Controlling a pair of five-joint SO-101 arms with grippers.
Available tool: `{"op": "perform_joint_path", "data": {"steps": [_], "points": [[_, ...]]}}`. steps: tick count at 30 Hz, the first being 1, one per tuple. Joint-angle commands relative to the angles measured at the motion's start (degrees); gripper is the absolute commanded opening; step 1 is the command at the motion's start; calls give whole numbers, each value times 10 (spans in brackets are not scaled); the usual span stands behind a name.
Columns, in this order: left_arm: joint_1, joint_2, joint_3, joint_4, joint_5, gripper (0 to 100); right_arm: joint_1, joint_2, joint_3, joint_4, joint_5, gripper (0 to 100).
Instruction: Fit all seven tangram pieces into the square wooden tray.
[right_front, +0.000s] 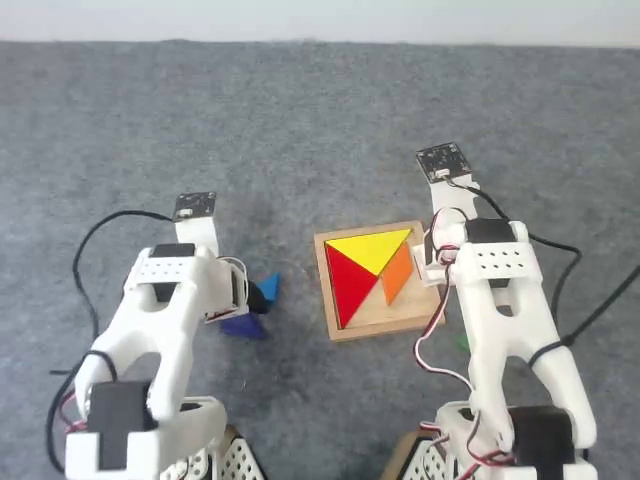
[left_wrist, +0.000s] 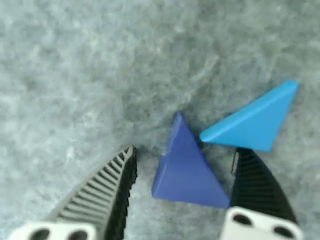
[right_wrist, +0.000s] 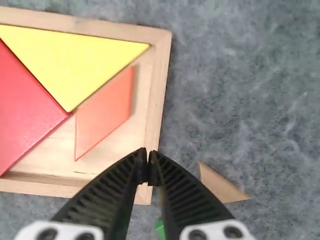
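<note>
**L arm, nearest.** The left tool (left_wrist: 186, 152) is spread wide and low over the counter (right_front: 300, 120), holding nothing. Its fingers (left_wrist: 107, 190) straddle the dark blue triangle (left_wrist: 187, 175), which lies flat. Judged posn: lined up to pinch this piece across its width. The light blue triangle (left_wrist: 252, 125) lies just beside it, with one corner at or nearly touching the dark blue edge and its body at the tip of one finger. Risk: closing may nudge the light blue pc.

**R arm.** The right tool (right_wrist: 148, 155) is closed with tips together and carries nothing. It hangs over the near rim of the tray (right_wrist: 159, 75), approx at a corner. The tan triangle (right_wrist: 220, 185) lies on the counter just beside it, outside the tray. A green piece (right_wrist: 160, 230) shows under the tool; shape n/k.

**Tray, farther out.** The yellow triangle (right_wrist: 70, 60) and red triangle (right_wrist: 20, 115) are seated edge to edge. The orange parallelogram (right_wrist: 102, 117) sits against the yellow triangle, with bare wood beside it.

**Assessment.** 3 of 7 pcs are in and 4 are out. Bare wood is left for the rest.
</note>
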Motion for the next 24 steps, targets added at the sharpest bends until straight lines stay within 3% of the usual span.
{"op": "perform_joint_path", "data": {"steps": [1,10,18,24], "points": [[18,25,-33,7,0,247,7,-27,-4,-7,12,9],[25,112,-92,56,-7,206,7,-27,10,-11,26,9],[19,26,-52,51,-52,205,7,-27,11,-11,26,9],[-73,-94,-19,52,-132,209,7,-27,11,-11,26,9]]}}
